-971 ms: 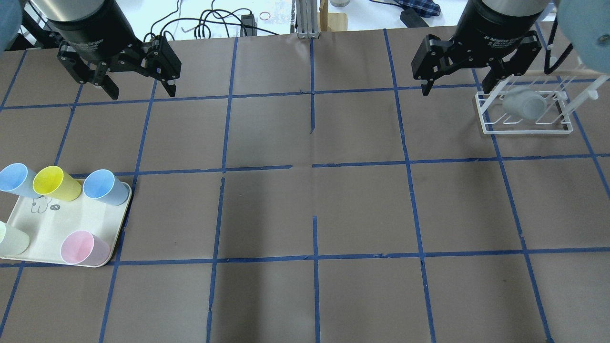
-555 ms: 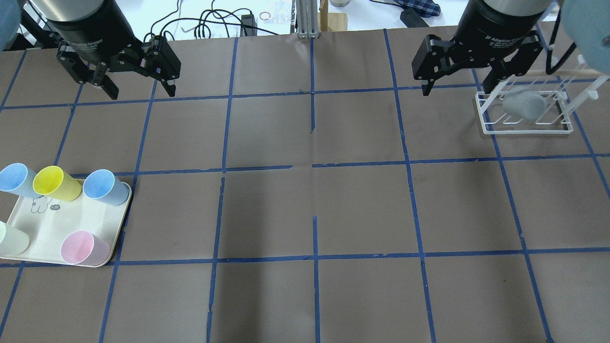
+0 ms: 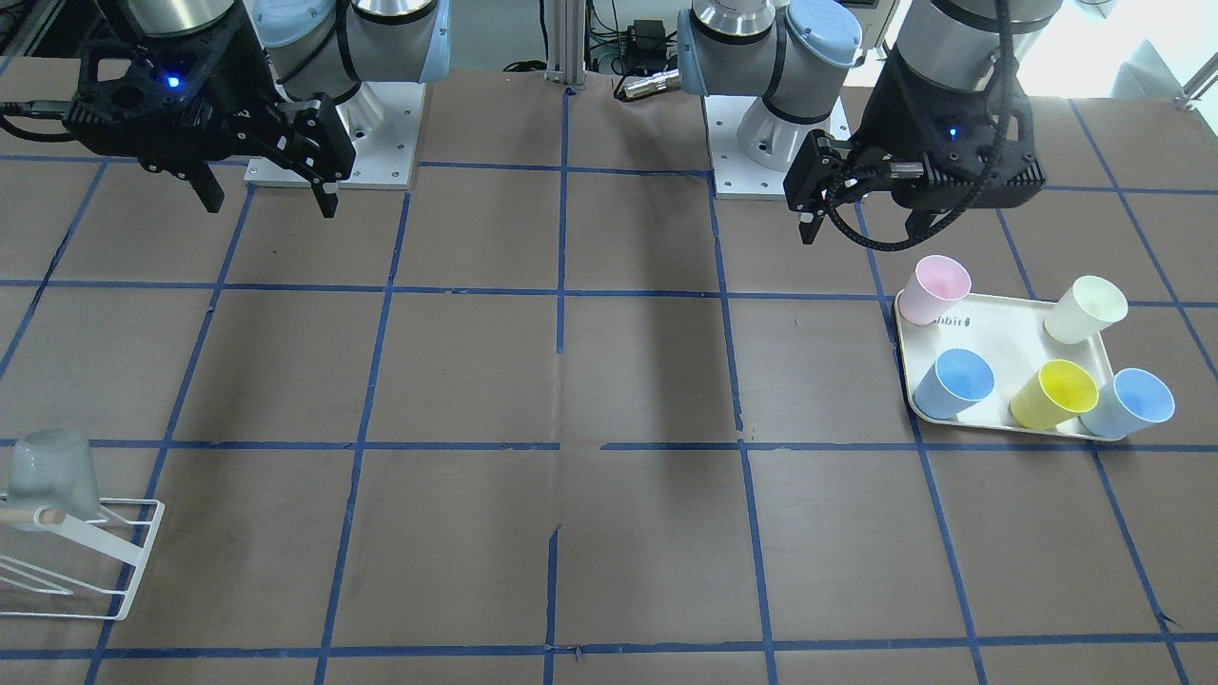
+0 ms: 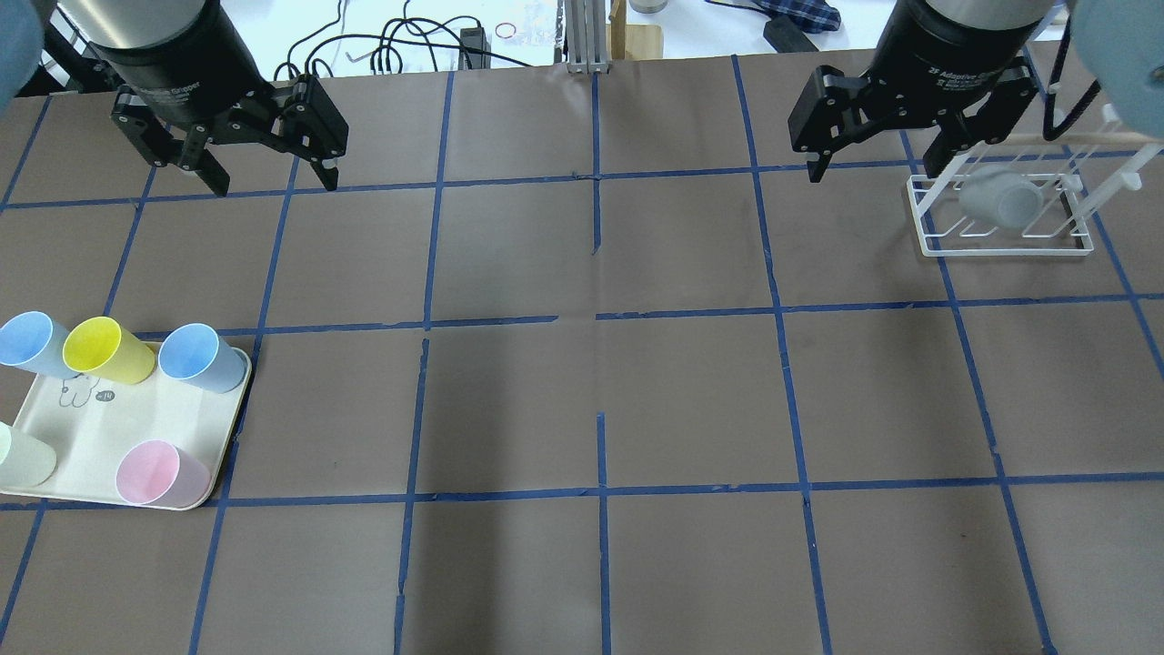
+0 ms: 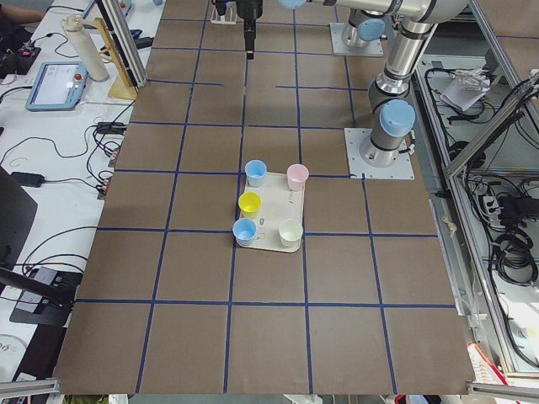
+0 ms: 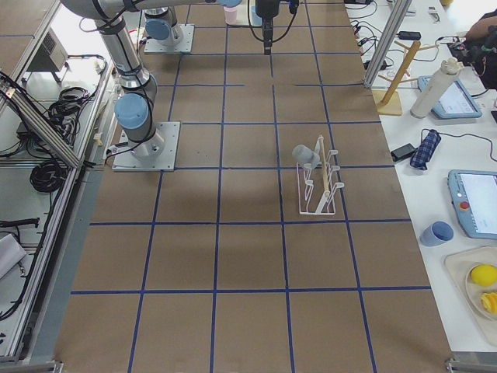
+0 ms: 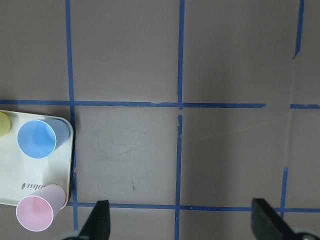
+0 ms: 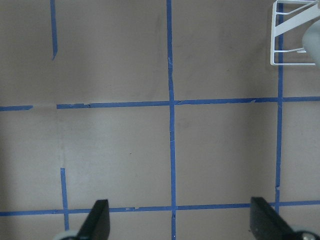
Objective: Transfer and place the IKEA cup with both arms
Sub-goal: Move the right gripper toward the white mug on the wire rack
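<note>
At the overhead view's lower left a tray [image 4: 136, 428] holds coloured cups [image 4: 105, 350]; farther back, upper left, the left end effector [image 4: 273, 182] hangs wide open and empty. The right end effector [image 4: 875, 173], equally spread and empty, is the nearer one: the grey cup [image 4: 998, 200] lies just right of it in frame, on a white rack [image 4: 937, 244]. The front view shows the cup upended, tilted over a peg [image 3: 33, 516]; overhead hides that.

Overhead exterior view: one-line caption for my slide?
Left gripper and right gripper hover open, empty; grey cup on the rack at right, pastel cups and tray at left.
</note>
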